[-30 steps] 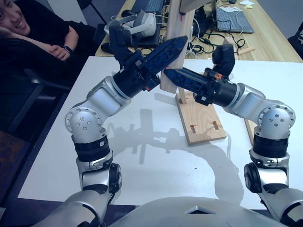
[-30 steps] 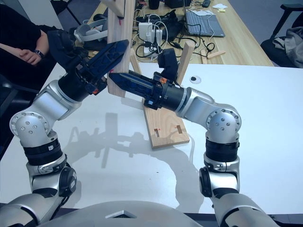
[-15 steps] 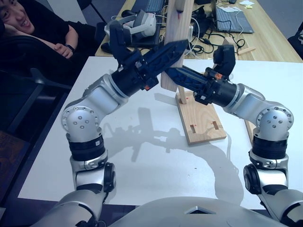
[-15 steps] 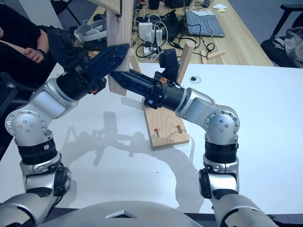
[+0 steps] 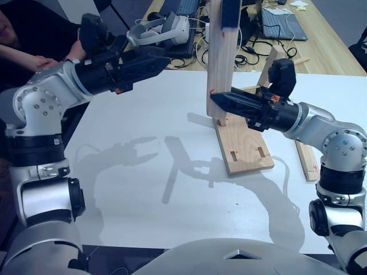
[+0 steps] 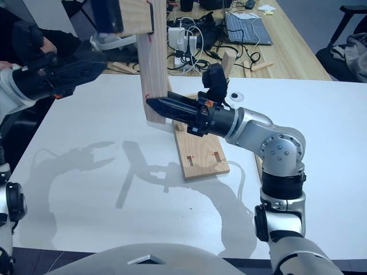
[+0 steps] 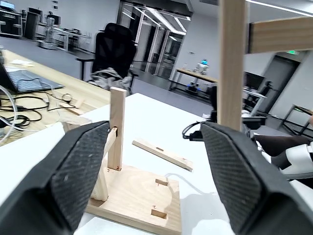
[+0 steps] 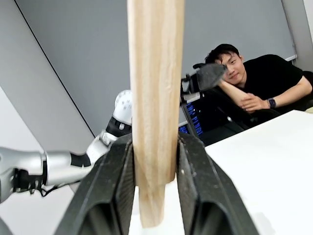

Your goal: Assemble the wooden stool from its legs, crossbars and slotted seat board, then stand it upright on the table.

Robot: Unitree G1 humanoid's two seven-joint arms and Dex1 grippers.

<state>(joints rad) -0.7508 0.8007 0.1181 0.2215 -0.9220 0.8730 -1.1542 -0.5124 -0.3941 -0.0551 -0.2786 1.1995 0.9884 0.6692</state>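
Observation:
The slotted seat board (image 5: 245,150) lies flat on the white table (image 5: 143,172). A short leg (image 7: 116,128) stands upright at its far end. A tall leg (image 5: 219,63) with a crossbar (image 7: 279,34) at its top is held upright above the table. My right gripper (image 5: 216,101) is shut on this leg low down, and the right wrist view has the leg (image 8: 155,98) squeezed between the fingers (image 8: 115,196). Its foot is in the air, not in a slot. My left gripper (image 5: 161,59) hangs open and empty, well left of the leg.
One loose wooden piece (image 5: 307,161) lies on the table to the right of the board. Behind the table a wooden desk carries a headset (image 5: 163,28), cables and a laptop (image 5: 281,23). The table's left and near parts are bare.
My left gripper has come off the tall leg and swung away to the left, now open. The right gripper still holds the leg, which is now straighter.

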